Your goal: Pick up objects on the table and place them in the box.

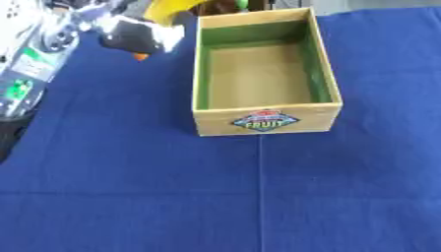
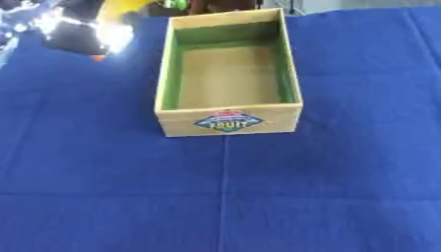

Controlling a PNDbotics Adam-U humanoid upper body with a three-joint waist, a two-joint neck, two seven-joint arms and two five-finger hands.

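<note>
Gripping a yellow object: left hand.

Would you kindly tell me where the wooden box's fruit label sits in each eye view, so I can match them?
Left eye view: fruit label right of centre, on the box's near wall.
Right eye view: label at about centre.
Shared landmark: the cloth crease running down from it.

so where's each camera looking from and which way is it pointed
left eye view: in the robot's head, angled down at the wooden box on the blue cloth; the left arm and left hand enter top left.
right eye view: same head, set slightly to the right, same downward aim; only the left hand shows, top left.
shared: box, cloth, a yellow thing behind the hand. No right hand in either.
</note>
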